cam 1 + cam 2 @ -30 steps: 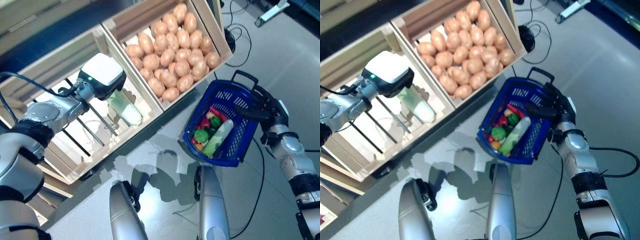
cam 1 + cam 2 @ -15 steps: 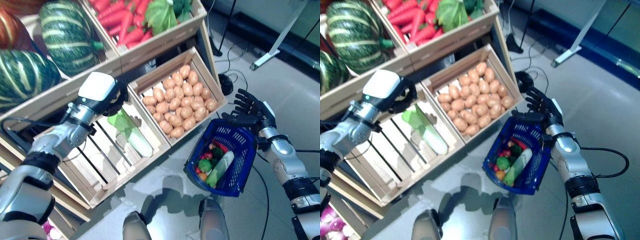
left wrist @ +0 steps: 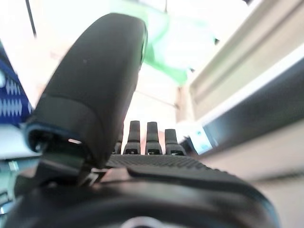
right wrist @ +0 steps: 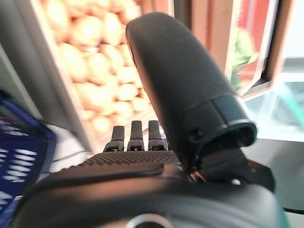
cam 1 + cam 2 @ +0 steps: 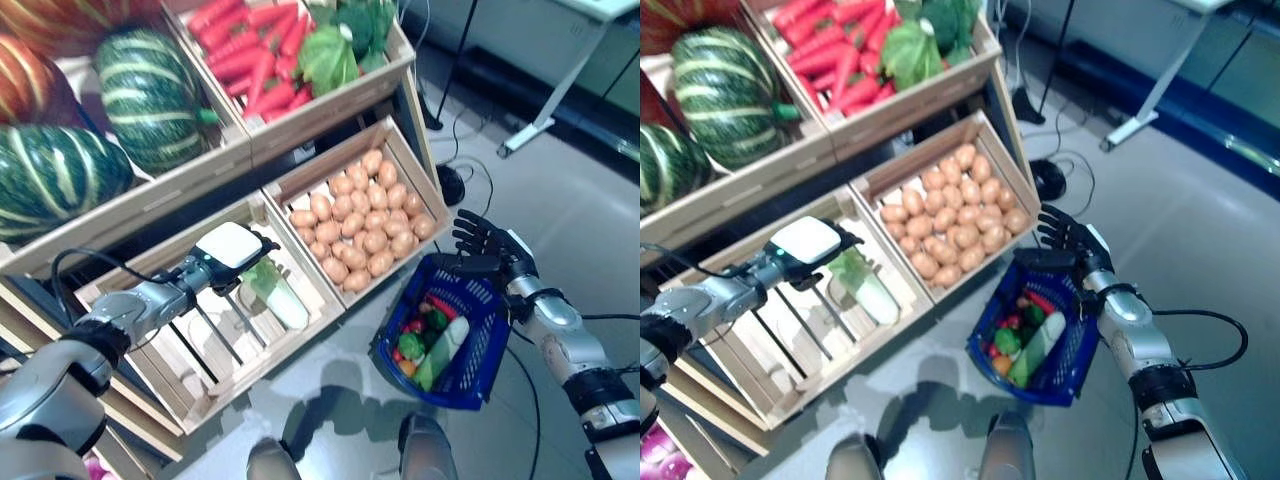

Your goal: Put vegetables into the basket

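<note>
The blue plastic basket [image 5: 487, 345] stands on the floor by the stand's lower right corner. In it lie a long pale green vegetable [image 5: 443, 345], a round green one [image 5: 410, 345] and red ones [image 5: 441, 305]. My left hand [image 5: 232, 250] is inside the slatted lower-left crate [image 5: 180, 370], open, fingers straight, right beside the leafy end of a pale green-white vegetable [image 5: 280, 298]; that vegetable shows past the fingers in the left wrist view [image 3: 166, 47]. My right hand [image 5: 490, 245] is open just above the basket's far rim.
The wooden stand has a crate of potatoes [image 5: 365, 225] right beside the basket. Upper shelves [image 5: 250, 140] overhang the lower crates. Cables [image 5: 470, 175] and a white frame leg [image 5: 560, 90] lie on the floor behind the basket.
The camera has tilted up, so the upper shelves now show. My left hand has risen a little in the crate beside the pale vegetable. My right hand has risen above the basket's rim.
</note>
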Robot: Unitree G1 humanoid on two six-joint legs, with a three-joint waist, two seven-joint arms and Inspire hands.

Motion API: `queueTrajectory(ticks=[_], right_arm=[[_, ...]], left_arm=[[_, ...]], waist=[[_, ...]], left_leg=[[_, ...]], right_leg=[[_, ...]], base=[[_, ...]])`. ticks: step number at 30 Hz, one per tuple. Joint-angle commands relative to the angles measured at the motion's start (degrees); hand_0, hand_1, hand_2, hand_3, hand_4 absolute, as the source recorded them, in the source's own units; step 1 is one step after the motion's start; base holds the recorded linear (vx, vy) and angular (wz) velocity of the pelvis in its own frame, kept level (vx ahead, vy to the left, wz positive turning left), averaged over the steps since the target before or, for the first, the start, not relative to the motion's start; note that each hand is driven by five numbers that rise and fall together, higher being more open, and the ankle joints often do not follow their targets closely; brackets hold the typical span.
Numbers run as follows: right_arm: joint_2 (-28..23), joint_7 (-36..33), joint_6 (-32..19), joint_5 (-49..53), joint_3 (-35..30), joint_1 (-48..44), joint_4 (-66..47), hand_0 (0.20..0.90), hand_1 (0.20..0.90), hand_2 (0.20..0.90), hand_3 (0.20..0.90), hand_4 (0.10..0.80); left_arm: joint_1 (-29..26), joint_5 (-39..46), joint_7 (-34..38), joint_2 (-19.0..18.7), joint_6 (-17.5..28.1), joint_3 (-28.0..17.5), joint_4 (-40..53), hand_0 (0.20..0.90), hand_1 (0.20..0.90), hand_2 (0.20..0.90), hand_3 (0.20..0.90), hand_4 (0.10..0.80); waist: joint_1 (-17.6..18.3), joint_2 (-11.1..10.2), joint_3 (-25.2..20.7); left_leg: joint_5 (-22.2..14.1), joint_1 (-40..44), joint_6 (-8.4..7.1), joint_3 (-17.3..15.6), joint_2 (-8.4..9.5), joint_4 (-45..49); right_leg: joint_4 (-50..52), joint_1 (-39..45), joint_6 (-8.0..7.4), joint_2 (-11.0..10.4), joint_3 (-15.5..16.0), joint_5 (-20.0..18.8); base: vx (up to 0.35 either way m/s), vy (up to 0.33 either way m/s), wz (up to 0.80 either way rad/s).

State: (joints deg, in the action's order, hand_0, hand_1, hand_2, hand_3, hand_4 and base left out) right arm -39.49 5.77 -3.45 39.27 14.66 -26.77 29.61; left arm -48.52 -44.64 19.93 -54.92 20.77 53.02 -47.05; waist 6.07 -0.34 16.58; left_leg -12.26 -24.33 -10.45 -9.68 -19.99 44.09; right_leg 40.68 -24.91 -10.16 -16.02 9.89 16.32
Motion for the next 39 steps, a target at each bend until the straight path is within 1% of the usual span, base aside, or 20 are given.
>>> queueTrajectory(ticks=[1, 4, 9, 10, 11, 12, 14, 16, 19, 20, 23, 29, 32, 34, 39], right_arm=[[-1.97, -0.27, -3.82, 5.28, -2.63, -5.9, -2.21, 0.9, 0.9, 0.9, 0.9, 0.8], [-2.76, 0.08, -4.07, 6.32, -1.4, -7.06, -1.48, 0.9, 0.9, 0.9, 0.9, 0.8], [-3.52, 0.99, -5.03, 7.79, -1.54, -6.67, -0.88, 0.9, 0.9, 0.9, 0.9, 0.8], [-3.5, 1.05, -5.15, 7.7, -1.53, -6.62, -0.77, 0.9, 0.9, 0.9, 0.9, 0.8], [-3.4, 1.13, -5.61, 7.68, -1.56, -6.77, -0.59, 0.9, 0.9, 0.9, 0.9, 0.8], [-3.58, 1.23, -6.11, 8.32, -1.4, -7.11, -0.3, 0.9, 0.9, 0.9, 0.9, 0.8], [-3.77, 1.34, -6.26, 8.51, -1.39, -7.47, -0.21, 0.9, 0.9, 0.9, 0.9, 0.8], [-4.01, 1.24, -6.3, 8.87, -1.39, -7.74, -0.1, 0.9, 0.9, 0.9, 0.9, 0.8], [-5.07, 1.68, -6.33, 11.19, -2.46, -8.5, 0.75, 0.9, 0.9, 0.9, 0.9, 0.8], [-5.09, 1.71, -6.35, 11.24, -2.52, -8.52, 0.8, 0.9, 0.9, 0.9, 0.9, 0.8], [-5.74, 2.07, -6.38, 12.58, -3.48, -9.26, 1.25, 0.9, 0.9, 0.9, 0.9, 0.8], [-7.24, 1.22, -6.47, 14.47, -4.97, -10.65, 1.76, 0.9, 0.9, 0.9, 0.9, 0.8], [-7.89, 0.54, -6.66, 14.95, -6.39, -9.85, 0.66, 0.9, 0.9, 0.9, 0.9, 0.8], [-7.93, 0.1, -6.68, 15.73, -6.77, -9.44, 0.34, 0.9, 0.9, 0.9, 0.9, 0.8], [-7.53, -0.18, -6.71, 16.08, -7.5, -7.95, -0.26, 0.9, 0.9, 0.9, 0.9, 0.8]], left_arm=[[-9.83, 3.37, 1.23, -2.35, -6.14, -1.96, -1.36, 0.9, 0.9, 0.9, 0.9, 0.8], [-13.69, 5.84, 2.18, -1.62, -7.9, -0.2, -3.04, 0.9, 0.9, 0.9, 0.9, 0.8], [-18.66, 5.96, 3.33, -1.63, -7.95, 0.95, -4.28, 0.9, 0.9, 0.9, 0.9, 0.8], [-18.83, 5.65, 3.58, -1.55, -7.84, 1.06, -4.43, 0.9, 0.9, 0.9, 0.9, 0.8], [-19.43, 5.03, 4.15, -1.26, -7.85, 1.2, -4.86, 0.9, 0.9, 0.9, 0.9, 0.8], [-20.63, 4.24, 4.54, -0.94, -7.83, 1.9, -5.33, 0.9, 0.9, 0.9, 0.9, 0.8], [-21.56, 3.12, 5.17, -0.88, -7.83, 2.75, -5.9, 0.9, 0.9, 0.9, 0.9, 0.8], [-22.0, 2.65, 4.94, -1.01, -7.82, 3.31, -5.9, 0.9, 0.9, 0.9, 0.9, 0.8], [-22.96, -0.78, 5.17, -1.52, -8.46, 4.86, -5.08, 0.9, 0.9, 0.9, 0.9, 0.8], [-23.03, -1.05, 5.02, -1.52, -8.49, 4.91, -5.09, 0.9, 0.9, 0.9, 0.9, 0.8], [-24.05, -3.19, 3.11, -1.82, -8.96, 6.61, -5.21, 0.9, 0.9, 0.9, 0.9, 0.8], [-25.81, -1.77, -0.95, -1.88, -11.69, 8.45, -7.83, 0.9, 0.9, 0.9, 0.9, 0.8], [-26.36, 0.79, -2.71, -2.77, -13.32, 8.72, -9.1, 0.9, 0.9, 0.9, 0.9, 0.8], [-26.11, 0.96, -3.1, -2.83, -13.4, 8.74, -9.9, 0.9, 0.9, 0.9, 0.9, 0.8], [-23.47, 0.98, -4.53, -2.7, -13.72, 7.79, -11.05, 0.9, 0.9, 0.9, 0.9, 0.8]], waist=[[2.11, -0.69, 1.64], [2.79, -1.24, 3.7], [3.43, -1.52, 5.41], [3.44, -1.53, 5.39], [3.49, -1.54, 5.52], [3.63, -1.57, 5.79], [3.68, -1.57, 6.02], [3.66, -1.52, 6.04], [3.68, -1.39, 6.4], [3.67, -1.36, 6.36], [3.88, -1.29, 6.98], [3.9, -1.32, 8.19], [3.79, -1.37, 8.89], [3.68, -1.43, 9.06], [3.38, -1.62, 9.77]], left_leg=[[1.4, -7.59, 3.67, -0.51, 1.72, -2.46], [1.15, -12.85, 3.25, 0.71, 1.26, 1.48], [0.28, -19.11, 2.42, 2.45, 0.25, 7.23], [-1.59, -19.03, 1.86, 2.83, 0.19, 8.54], [-0.17, -20.21, 2.19, 2.72, 0.04, 8.61], [-2.7, -21.06, 1.38, 3.37, -0.38, 11.41], [-3.42, -22.82, 1.13, 4.01, -0.76, 13.71], [-3.95, -23.57, 0.99, 4.32, -0.92, 14.84], [-6.26, -27.2, 0.66, 5.62, -1.93, 20.56], [-6.4, -27.5, 0.63, 5.73, -2.01, 20.9], [-8.3, -31.46, 0.5, 7.35, -2.79, 25.88], [-10.86, -39.87, 0.47, 10.31, -3.35, 33.13], [-12.45, -45.27, 0.41, 11.94, -4.16, 37.48], [-13.16, -47.06, 0.5, 12.54, -4.22, 38.98], [-14.72, -51.05, 0.5, 14.29, -3.65, 42.9]], right_leg=[[-0.5, -4.54, 2.68, -1.21, -2.11, -6.76], [4.23, -9.98, 2.54, -1.59, -3.47, -6.32], [10.33, -16.32, 2.29, -2.12, -4.43, -5.22], [11.55, -16.21, 1.76, -2.24, -4.71, -3.56], [11.54, -17.47, 2.27, -2.34, -4.52, -4.9], [14.3, -18.52, 1.56, -2.84, -4.96, -2.81], [16.42, -20.38, 1.52, -3.24, -5.26, -2.37], [17.35, -21.23, 1.41, -3.48, -5.33, -2.09], [21.91, -24.7, 1.2, -4.68, -5.92, -0.62], [22.24, -24.98, 1.18, -4.73, -5.95, -0.5], [26.75, -28.82, 0.99, -5.49, -7.04, 0.83], [34.8, -37.56, 0.77, -6.73, -9.18, 2.57], [39.16, -43.23, 0.7, -7.78, -10.51, 3.46], [40.5, -45.11, 0.72, -8.11, -10.9, 3.83], [44.3, -49.8, 0.86, -8.3, -12.01, 4.74]], base=[[-0.163, 0.035, -0.04], [-0.147, 0.018, 0.02], [-0.092, -0.02, -0.1], [-0.06, -0.029, -0.02], [0.008, -0.023, -0.04], [-0.081, -0.022, -0.05], [-0.03, -0.002, -0.05], [-0.05, 0.007, -0.09], [-0.066, 0.019, -0.02], [-0.045, 0.022, 0.05], [-0.058, 0.03, 0.04], [-0.065, 0.033, 0.01], [-0.085, 0.018, 0.06], [-0.059, -0.007, 0.05], [-0.01, -0.009, 0.02]])
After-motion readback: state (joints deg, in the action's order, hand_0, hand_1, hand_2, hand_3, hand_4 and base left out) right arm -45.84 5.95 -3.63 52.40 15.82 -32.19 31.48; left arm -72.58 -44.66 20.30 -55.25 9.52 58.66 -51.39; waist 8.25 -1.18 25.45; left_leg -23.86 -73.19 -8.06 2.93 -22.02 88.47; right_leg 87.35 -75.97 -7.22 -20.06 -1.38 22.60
